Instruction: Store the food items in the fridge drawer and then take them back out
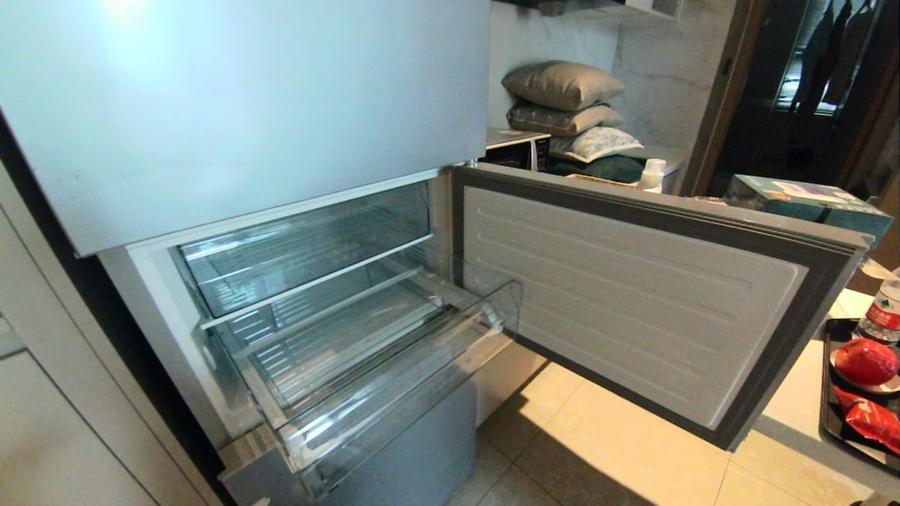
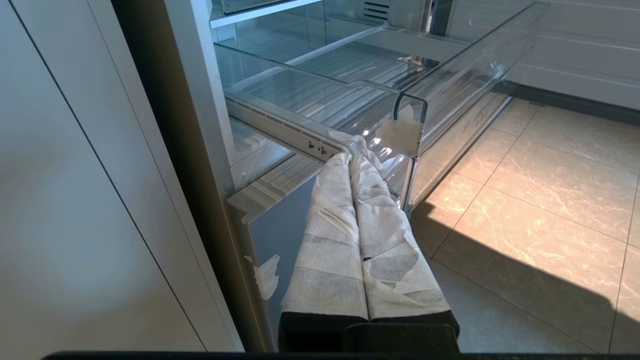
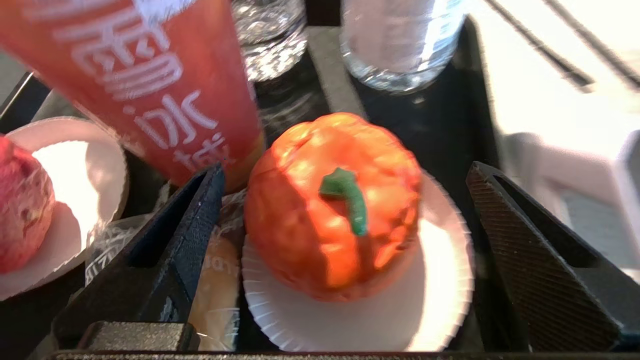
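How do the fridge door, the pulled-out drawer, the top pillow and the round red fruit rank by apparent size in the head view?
1. Door
2. Drawer
3. Pillow
4. Fruit

The pillow sits farther back, so its true size against the fruit is unsure.

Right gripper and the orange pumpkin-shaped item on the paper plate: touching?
Apart. Right wrist view: right gripper open, fingers either side of the orange item, gaps visible.

Glare on fridge door [image 1: 232, 105]; right wrist view motion-blurred.

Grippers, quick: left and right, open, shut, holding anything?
Left gripper: shut, empty, by the drawer corner.
Right gripper: open, empty, around the orange fruit on its paper plate.
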You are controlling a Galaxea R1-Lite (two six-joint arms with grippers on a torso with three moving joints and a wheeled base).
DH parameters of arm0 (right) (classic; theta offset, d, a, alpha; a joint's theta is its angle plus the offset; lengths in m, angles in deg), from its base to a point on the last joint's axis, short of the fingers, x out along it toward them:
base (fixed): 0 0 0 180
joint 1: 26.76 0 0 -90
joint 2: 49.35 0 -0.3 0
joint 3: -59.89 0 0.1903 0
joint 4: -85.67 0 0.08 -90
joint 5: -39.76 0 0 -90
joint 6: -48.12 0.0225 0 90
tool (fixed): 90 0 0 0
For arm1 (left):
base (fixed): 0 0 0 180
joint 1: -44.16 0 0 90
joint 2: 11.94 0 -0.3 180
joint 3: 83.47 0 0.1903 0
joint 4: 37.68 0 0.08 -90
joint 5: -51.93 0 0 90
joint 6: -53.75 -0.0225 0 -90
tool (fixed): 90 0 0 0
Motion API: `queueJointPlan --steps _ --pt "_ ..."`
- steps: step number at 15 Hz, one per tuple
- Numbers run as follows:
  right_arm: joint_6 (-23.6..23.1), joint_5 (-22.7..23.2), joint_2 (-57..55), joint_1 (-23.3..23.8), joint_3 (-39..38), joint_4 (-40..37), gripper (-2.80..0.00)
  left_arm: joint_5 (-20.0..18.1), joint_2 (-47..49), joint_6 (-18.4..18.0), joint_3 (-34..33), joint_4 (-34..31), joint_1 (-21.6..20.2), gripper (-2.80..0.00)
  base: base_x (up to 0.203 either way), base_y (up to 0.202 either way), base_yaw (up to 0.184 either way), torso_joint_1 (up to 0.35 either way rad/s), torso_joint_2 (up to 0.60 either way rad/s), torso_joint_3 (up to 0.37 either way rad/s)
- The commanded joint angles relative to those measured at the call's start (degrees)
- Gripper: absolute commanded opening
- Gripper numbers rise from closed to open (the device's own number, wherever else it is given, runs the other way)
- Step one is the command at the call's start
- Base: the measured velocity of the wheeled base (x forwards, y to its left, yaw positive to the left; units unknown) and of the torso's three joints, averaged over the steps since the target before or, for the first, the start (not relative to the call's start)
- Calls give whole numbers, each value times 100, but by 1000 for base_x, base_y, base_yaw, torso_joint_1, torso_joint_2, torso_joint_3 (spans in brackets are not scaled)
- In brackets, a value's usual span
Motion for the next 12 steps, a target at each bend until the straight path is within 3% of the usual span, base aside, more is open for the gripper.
queueJointPlan --steps 1,10,11,12 --pt "0 103 -108 -10 60 28 0 0 -1 0 -9 5 -4 -280 0 0 0 0 0 0" --pt "43 103 -395 -2 155 37 0 0 -1 0 -9 5 -8 -280 0 0 0 0 0 0" --pt "50 103 -402 -1 154 37 -280 0 -1 0 -9 5 0 -280 0 0 0 0 0 0" --pt "59 99 -411 -1 163 45 -280 0 -1 0 -9 5 0 -280 0 0 0 0 0 0"
